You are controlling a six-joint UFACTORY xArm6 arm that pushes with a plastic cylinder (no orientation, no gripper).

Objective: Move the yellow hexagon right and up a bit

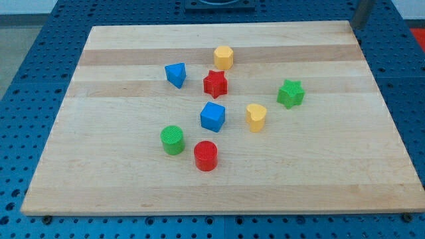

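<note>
The yellow hexagon [223,57] stands on the wooden board [133,192] near the top middle. The red star [215,83] is just below it, with a small gap between them. The blue triangular block [176,74] is to its lower left. A blurred grey rod enters at the view's top right, and my tip [357,26] is at the board's top right corner. My tip is far to the right of the hexagon and touches no block.
A blue cube [213,117] and a yellow heart [255,117] sit at mid-board. A green star [291,93] is to the right. A green cylinder [172,140] and a red cylinder [206,156] stand lower down. A blue perforated table surrounds the board.
</note>
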